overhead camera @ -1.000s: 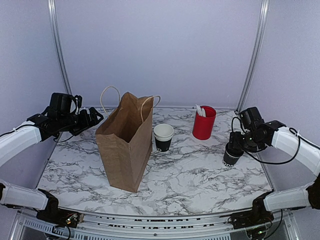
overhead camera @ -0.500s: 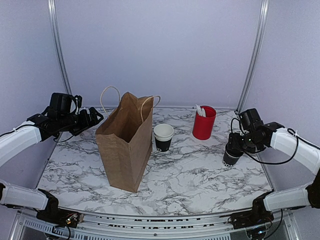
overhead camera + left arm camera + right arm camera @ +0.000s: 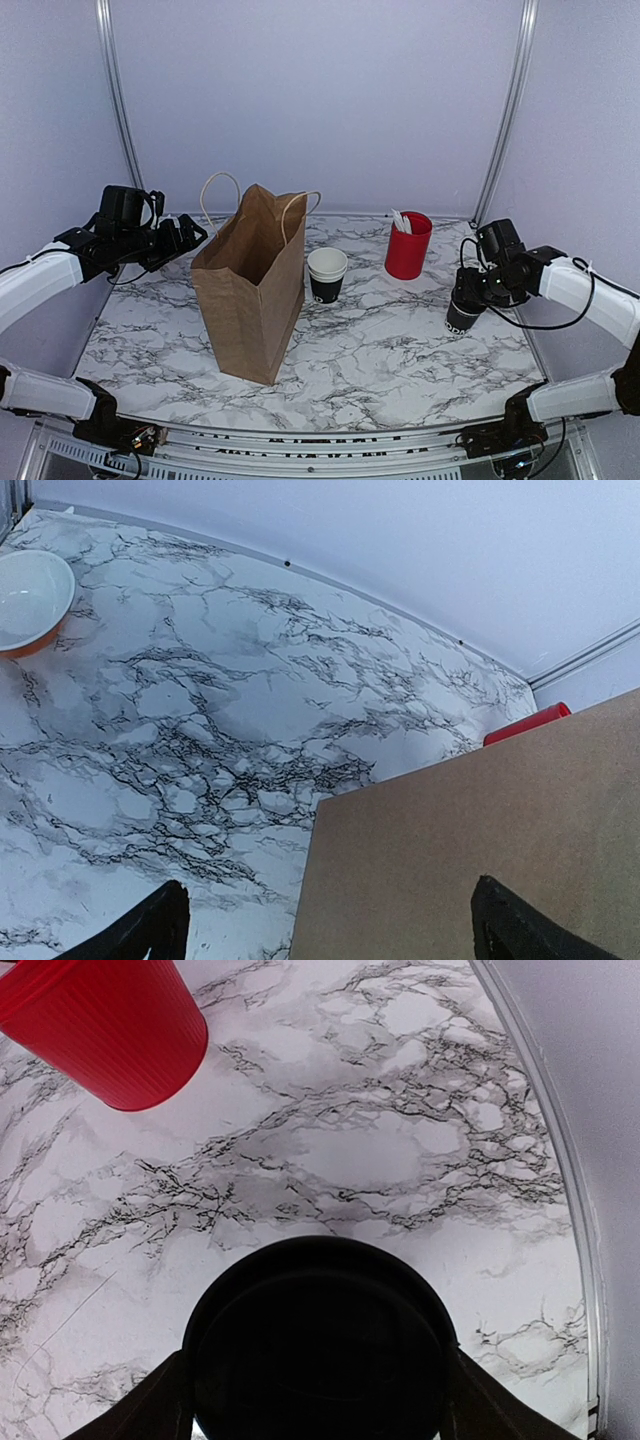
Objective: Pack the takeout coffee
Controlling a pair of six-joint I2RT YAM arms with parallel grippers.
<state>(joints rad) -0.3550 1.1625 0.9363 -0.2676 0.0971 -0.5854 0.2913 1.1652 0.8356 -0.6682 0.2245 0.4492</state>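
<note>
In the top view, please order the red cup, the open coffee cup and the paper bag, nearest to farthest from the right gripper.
From the right gripper, closed on the lidded cup:
1. red cup, back right
2. open coffee cup, centre, beside the bag
3. paper bag, left of centre

A brown paper bag with cord handles [image 3: 250,285] stands left of centre on the white marble-patterned desk [image 3: 400,350]. Just to its right stands an open black paper cup [image 3: 327,275]. Right of that and slightly farther back is a red ribbed plastic cup [image 3: 408,246] holding white utensils [image 3: 400,220]. Nearer and rightmost, a black lidded paper cup [image 3: 461,318] sits between the fingers of the right pincer [image 3: 468,298]. An orange-and-white round bowl [image 3: 30,605] lies toward the back left, well apart from the bag.
</note>
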